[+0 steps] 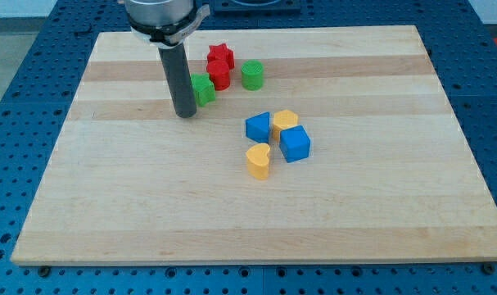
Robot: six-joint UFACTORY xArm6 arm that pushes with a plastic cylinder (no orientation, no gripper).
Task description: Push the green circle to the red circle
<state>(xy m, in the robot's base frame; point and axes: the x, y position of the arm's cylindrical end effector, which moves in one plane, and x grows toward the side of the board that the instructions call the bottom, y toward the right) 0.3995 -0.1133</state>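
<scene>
No pincer is being carried, so no open or closed state is being shown; only my tip (185, 115) is being rested on the surface (379, 221), towards its top edge. The green circle (252, 74) is being seen to the tip's right, just beyond the red circle (219, 76) and another green block (203, 88). That block's star shape is being seen just to the right of the rod.
</scene>
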